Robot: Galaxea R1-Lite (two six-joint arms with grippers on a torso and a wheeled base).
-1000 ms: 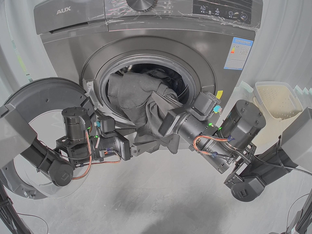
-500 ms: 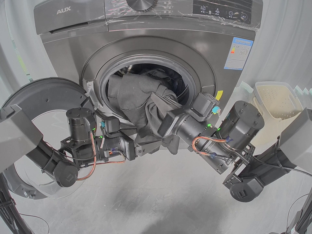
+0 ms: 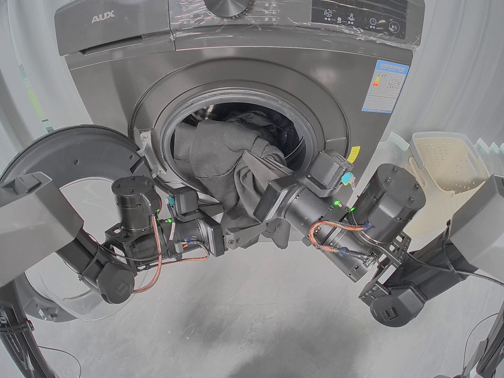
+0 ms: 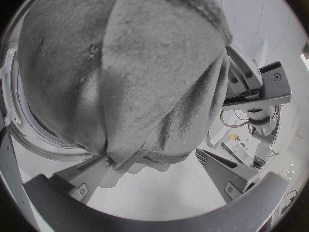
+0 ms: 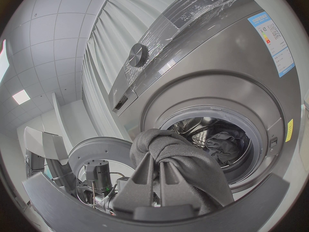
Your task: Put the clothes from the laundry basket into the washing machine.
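While the dark garment hangs half out of the washing machine, it is pinched by the closed fingers of the right gripper.
The left gripper is held beneath its hem, fingers spread apart.

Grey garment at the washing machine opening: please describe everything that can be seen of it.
The garment is dark grey, soft knit-looking cloth with a stitched hem. Crumpled, it hangs half out of the round opening of the washing machine, over the lower rim. The right gripper is shut on a fold of it. The left gripper, open, sits under its hanging edge.
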